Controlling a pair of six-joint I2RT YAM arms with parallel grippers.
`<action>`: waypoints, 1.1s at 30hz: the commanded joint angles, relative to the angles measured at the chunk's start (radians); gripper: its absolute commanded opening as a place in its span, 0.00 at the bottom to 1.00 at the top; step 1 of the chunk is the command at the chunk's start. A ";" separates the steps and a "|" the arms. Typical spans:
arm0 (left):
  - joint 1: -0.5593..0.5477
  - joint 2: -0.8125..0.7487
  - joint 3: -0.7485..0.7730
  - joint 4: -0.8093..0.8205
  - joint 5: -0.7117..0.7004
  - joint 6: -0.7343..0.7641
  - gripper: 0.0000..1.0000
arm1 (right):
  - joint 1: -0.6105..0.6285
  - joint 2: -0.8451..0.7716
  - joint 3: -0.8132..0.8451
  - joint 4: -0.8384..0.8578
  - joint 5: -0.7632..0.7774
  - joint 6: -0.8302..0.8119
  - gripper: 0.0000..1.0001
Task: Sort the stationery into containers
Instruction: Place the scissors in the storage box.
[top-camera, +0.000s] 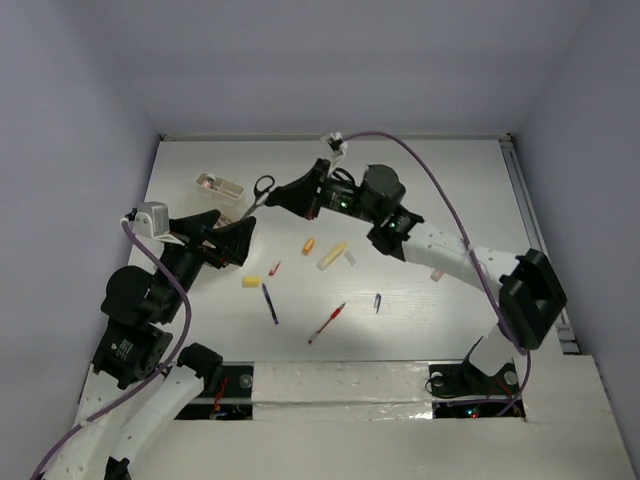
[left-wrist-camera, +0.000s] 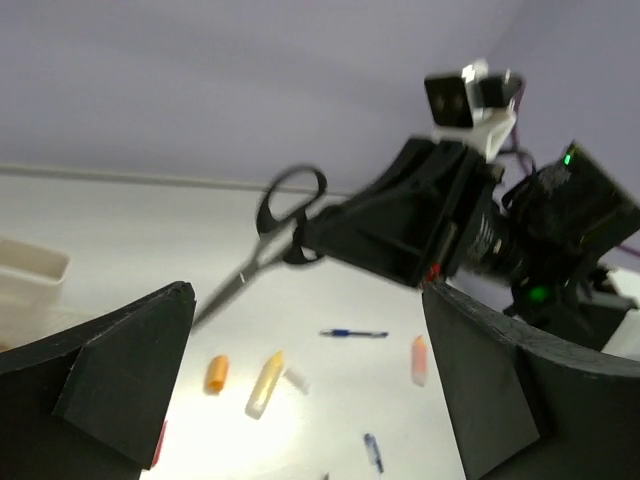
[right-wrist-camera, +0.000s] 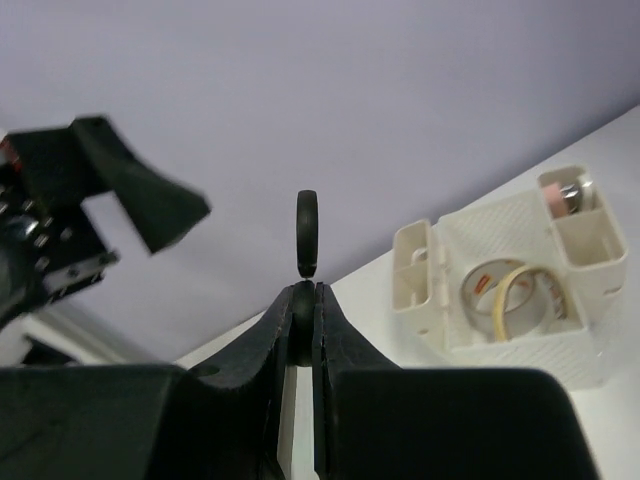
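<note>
Here, the right gripper is clamped on one black handle loop of the scissors, which tilt blades-down near the compartmented box, while the left gripper stands wide apart, holding nothing.

Lab enclosure (plain walls, white table).

Seen from the left wrist, the scissors are a blur and the box at nine o'clock is cut by the edge, while from the right wrist only one handle loop shows above the right hand, the blades out of sight.
</note>
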 joint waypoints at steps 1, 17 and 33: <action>-0.001 -0.028 0.029 -0.107 -0.100 0.070 0.97 | 0.000 0.127 0.221 -0.159 0.038 -0.136 0.00; -0.001 -0.259 -0.170 -0.105 -0.288 0.055 0.99 | -0.009 0.745 1.053 -0.626 0.188 -0.452 0.00; 0.041 -0.243 -0.190 -0.080 -0.194 0.071 0.99 | -0.029 0.730 0.976 -0.482 0.153 -0.361 0.00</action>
